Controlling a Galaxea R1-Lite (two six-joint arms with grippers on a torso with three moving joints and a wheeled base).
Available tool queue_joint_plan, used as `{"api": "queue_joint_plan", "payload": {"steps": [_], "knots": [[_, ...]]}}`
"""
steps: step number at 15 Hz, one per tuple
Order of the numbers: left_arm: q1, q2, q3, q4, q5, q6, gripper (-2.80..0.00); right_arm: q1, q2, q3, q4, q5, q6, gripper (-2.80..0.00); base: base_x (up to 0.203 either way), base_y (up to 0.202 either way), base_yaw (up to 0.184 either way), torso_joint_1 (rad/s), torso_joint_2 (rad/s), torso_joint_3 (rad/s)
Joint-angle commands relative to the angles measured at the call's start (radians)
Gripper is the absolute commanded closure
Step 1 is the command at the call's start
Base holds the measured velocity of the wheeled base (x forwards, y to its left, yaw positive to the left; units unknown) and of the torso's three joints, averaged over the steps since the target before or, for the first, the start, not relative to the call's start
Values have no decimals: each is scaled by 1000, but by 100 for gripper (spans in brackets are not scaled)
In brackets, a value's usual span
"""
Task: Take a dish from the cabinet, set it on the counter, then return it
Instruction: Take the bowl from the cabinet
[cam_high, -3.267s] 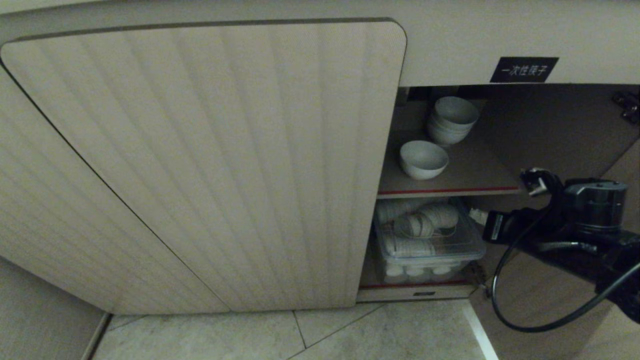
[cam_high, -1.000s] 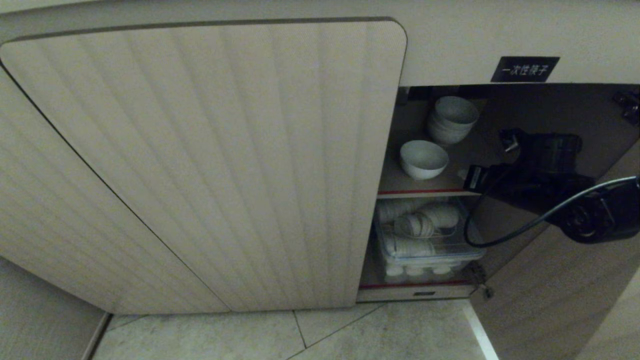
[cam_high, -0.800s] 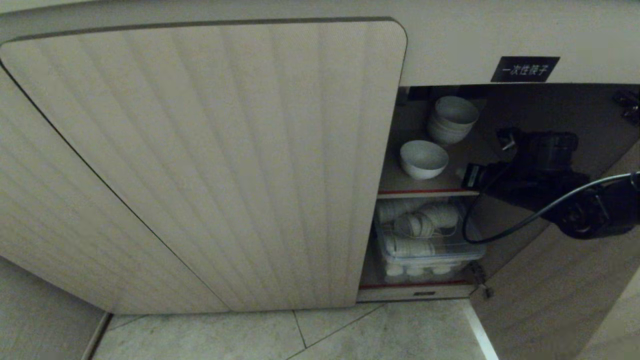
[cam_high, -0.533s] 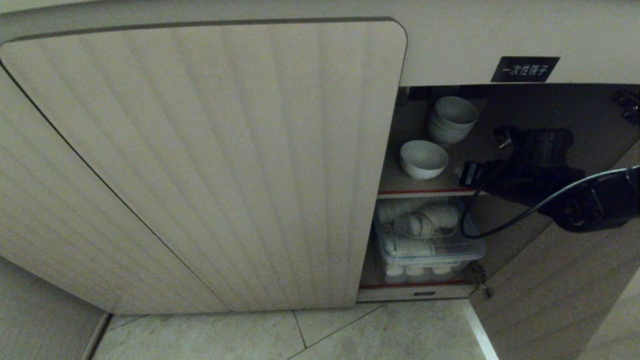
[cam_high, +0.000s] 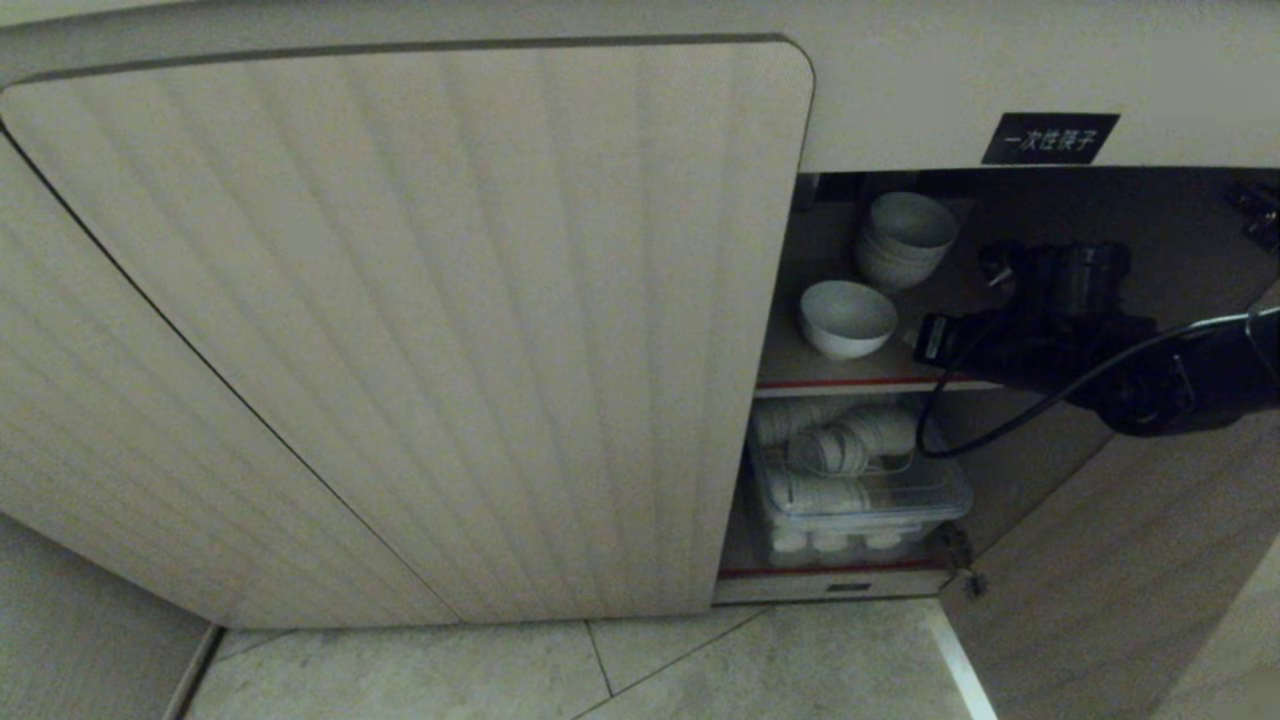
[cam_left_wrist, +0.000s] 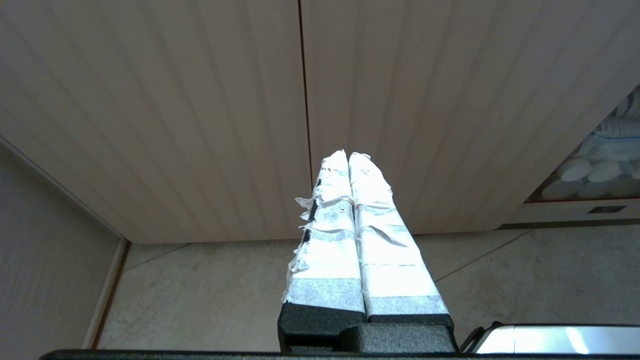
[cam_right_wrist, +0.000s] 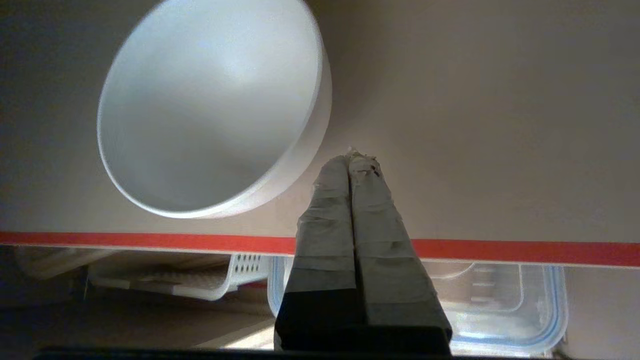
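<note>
Since the earlier frame, the right claw (cam_right_wrist: 350, 157) has moved into the cabinet (cam_high: 420, 330), over the red front edge of the upper shelf (cam_high: 900, 350). Its taped fingers (cam_right_wrist: 367, 200) are pressed together and hold nothing, just beside the dish (cam_high: 847, 318). The left claw (cam_left_wrist: 348, 157) is also together, outside near the floor. Behind the dish stands a stack of bowls (cam_high: 903, 240); below is a clear box (cam_high: 860, 490). The dish is white, round, upright, near the front edge.
</note>
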Motion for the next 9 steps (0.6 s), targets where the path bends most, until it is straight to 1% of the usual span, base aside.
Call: {"api": "queue_joint_plan", "payload": {"steps": [1, 4, 7, 9], "knots": [[0, 0, 0, 0, 0, 0, 0, 2, 7, -23, 20, 14, 2, 0, 0, 0, 0, 0, 0, 0], [0, 0, 0, 0, 0, 0, 0, 1, 19, -59, 59, 25, 3, 0, 0, 0, 0, 0, 0, 0], [0, 0, 0, 0, 0, 0, 0, 2, 22, -89, 62, 22, 63, 0, 0, 0, 0, 0, 0, 0], [0, 0, 0, 0, 0, 0, 0, 2, 22, -94, 62, 24, 64, 0, 0, 0, 0, 0, 0, 0]]}}
